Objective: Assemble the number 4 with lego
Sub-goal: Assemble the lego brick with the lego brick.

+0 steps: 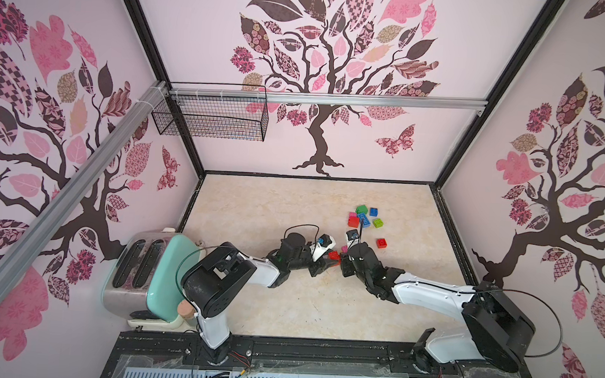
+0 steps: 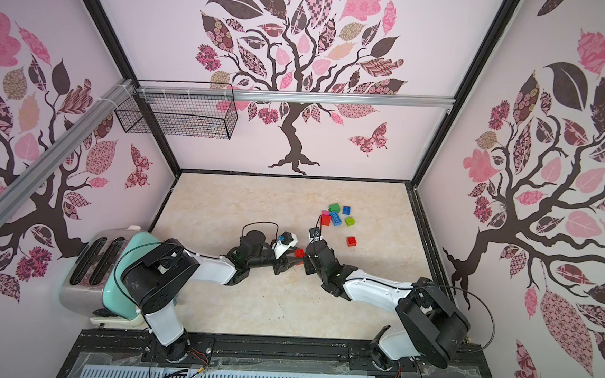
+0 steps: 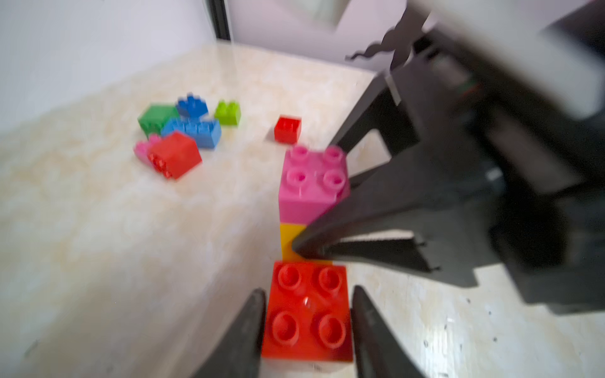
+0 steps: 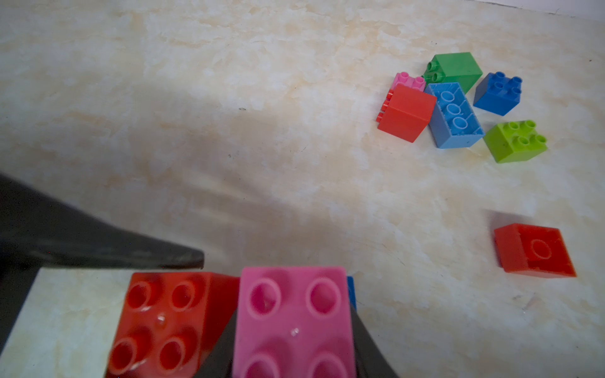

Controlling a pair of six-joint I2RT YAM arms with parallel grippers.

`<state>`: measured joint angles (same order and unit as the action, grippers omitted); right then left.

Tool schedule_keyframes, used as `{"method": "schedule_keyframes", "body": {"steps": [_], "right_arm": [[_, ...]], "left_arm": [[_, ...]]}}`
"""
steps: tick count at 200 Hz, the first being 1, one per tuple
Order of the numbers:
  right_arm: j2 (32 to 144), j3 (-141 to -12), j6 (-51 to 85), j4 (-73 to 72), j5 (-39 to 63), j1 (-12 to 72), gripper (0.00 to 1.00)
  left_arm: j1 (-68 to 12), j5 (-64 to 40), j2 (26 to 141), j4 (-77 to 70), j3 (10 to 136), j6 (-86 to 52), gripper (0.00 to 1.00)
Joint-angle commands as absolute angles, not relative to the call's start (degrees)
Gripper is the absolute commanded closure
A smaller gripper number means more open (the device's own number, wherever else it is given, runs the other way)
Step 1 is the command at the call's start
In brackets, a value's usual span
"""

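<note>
Near the middle of the marbled tabletop [image 1: 257, 201], a short stack [image 3: 311, 203] is standing, a pink brick [image 4: 293, 324] sitting on a yellow brick [image 3: 289, 239], and a red brick [image 3: 307, 314] is showing studs-up close beside the stack. The right gripper [image 3: 316, 196] is clamping the stack from two sides. The left gripper [image 3: 308, 290] is flanking the red brick, its fingers lying just beside either face, though blur is hiding whether they are pressing. The left arm [image 1: 263, 268] and right arm [image 1: 428, 291] are stretching low from the front rail, meeting tip to tip. Farther back on the right, seven loose bricks are lying. Six are huddling together: a green brick [image 4: 455, 68], a dark blue brick [image 4: 497, 95], a long light-blue brick [image 4: 455, 114] turned underside-up, a lime brick [image 4: 514, 142], a tipped red brick [image 4: 406, 113] and a half-hidden pink brick [image 4: 407, 80]. A lone red brick [image 4: 535, 250] is lying apart, underside-up. One mint toaster [image 1: 159, 278] is standing at the left edge, and one wire basket [image 1: 211, 119] is hanging on the back wall.
</note>
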<state>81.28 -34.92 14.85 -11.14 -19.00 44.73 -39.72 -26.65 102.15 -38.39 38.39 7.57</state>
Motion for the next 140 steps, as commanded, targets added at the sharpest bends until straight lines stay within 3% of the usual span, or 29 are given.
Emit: {"method": "schedule_keyframes", "body": {"steps": [1, 42, 92, 140], "right_arm": [[84.7, -32.0, 17.9, 2.0, -13.1, 45.6, 1.00], [84.1, -32.7, 17.7, 2.4, -13.3, 45.6, 1.00], [83.6, -32.7, 17.6, 2.6, -13.4, 45.6, 1.00], [83.5, -32.8, 17.6, 2.7, -13.1, 45.7, 1.00]], "left_arm": [[-40.0, -25.0, 103.1, -27.6, 38.5, 7.6, 0.37], [-40.7, -25.8, 102.6, -28.8, 39.0, 10.8, 0.33], [-41.1, -27.2, 103.9, -33.9, 39.4, 10.0, 0.41], [-41.0, -24.3, 103.4, -42.7, 36.9, 7.4, 0.40]]}}
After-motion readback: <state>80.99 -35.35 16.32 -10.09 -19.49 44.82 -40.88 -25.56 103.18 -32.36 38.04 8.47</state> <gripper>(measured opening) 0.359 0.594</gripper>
